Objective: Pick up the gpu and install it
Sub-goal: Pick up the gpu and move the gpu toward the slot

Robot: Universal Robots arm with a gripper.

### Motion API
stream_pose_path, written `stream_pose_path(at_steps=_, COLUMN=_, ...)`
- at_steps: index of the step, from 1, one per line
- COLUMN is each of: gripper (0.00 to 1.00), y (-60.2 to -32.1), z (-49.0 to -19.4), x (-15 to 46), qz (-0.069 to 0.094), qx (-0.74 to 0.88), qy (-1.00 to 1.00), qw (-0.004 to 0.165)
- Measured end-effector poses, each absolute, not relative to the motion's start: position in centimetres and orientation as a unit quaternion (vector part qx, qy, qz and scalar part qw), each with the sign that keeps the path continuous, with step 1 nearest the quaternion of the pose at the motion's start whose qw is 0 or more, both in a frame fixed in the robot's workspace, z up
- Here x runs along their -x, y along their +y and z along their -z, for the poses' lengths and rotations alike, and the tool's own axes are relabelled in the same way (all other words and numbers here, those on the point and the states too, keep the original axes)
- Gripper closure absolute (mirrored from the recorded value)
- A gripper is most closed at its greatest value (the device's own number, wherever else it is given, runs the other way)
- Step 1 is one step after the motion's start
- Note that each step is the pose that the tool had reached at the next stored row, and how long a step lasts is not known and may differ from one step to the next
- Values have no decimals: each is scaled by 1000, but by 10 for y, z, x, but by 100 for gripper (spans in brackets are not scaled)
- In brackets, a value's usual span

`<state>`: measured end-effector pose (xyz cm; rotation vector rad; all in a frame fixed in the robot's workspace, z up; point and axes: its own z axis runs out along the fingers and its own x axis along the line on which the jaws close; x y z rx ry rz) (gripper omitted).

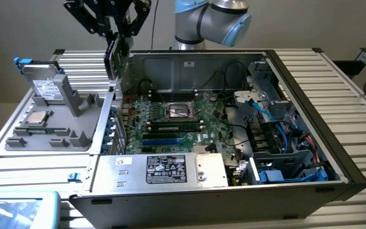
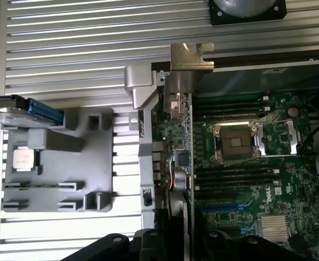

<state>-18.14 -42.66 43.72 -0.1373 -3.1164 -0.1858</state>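
The gpu (image 1: 114,57) hangs upright from my gripper (image 1: 116,36), which is shut on its upper edge. It is a thin dark card, held above the open computer case's wall on the exterior view's left. In the wrist view the gpu (image 2: 179,130) appears edge-on, green board and chips showing, with its silver bracket (image 2: 191,57) at the far end. My gripper (image 2: 175,239) clamps the near end. The motherboard (image 1: 177,119) lies below inside the case, with blue expansion slots (image 1: 164,140) near the power supply.
The open case (image 1: 310,71) rests on a ribbed metal table. A grey parts holder (image 1: 62,129) on the exterior view's left carries a hard drive (image 1: 43,86) and a CPU (image 1: 36,117). The silver power supply (image 1: 164,169) and blue cables (image 1: 278,138) crowd the case.
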Motion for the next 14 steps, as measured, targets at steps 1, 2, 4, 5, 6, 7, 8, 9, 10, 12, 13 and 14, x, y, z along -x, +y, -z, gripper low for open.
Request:
stream_pose_path(at_steps=1, gripper=71, y=-427, z=-437, x=177, qz=59, qx=44, qy=-997, qw=8)
stream_pose_path(at_steps=2, gripper=71, y=-427, z=-436, x=172, qz=60, qx=44, qy=-997, qw=8)
stream_pose_path(at_steps=4, gripper=71, y=-428, z=-435, x=163, qz=59, qx=44, qy=-997, qw=8)
stream_pose_path(at_steps=5, gripper=71, y=-428, z=-435, x=159, qz=59, qx=44, qy=-997, qw=8)
stream_pose_path(at_steps=6, gripper=71, y=-428, z=-434, x=154, qz=59, qx=44, qy=-997, qw=8)
stream_pose_path(at_steps=7, gripper=71, y=-429, z=-433, x=150, qz=59, qx=44, qy=-997, qw=8)
stream_pose_path(at_steps=8, gripper=71, y=-429, z=-432, x=145, qz=59, qx=44, qy=-997, qw=8)
stream_pose_path(at_steps=9, gripper=71, y=-429, z=-431, x=140, qz=59, qx=44, qy=-997, qw=8)
stream_pose_path(at_steps=10, gripper=71, y=-429, z=-430, x=136, qz=59, qx=44, qy=-997, qw=8)
stream_pose_path(at_steps=12, gripper=71, y=-429, z=-426, x=127, qz=59, qx=44, qy=-997, qw=8)
stream_pose_path(at_steps=13, gripper=71, y=-429, z=-425, x=122, qz=59, qx=44, qy=-997, qw=8)
stream_pose_path(at_steps=14, gripper=71, y=-430, z=-423, x=118, qz=59, qx=44, qy=-997, qw=8)
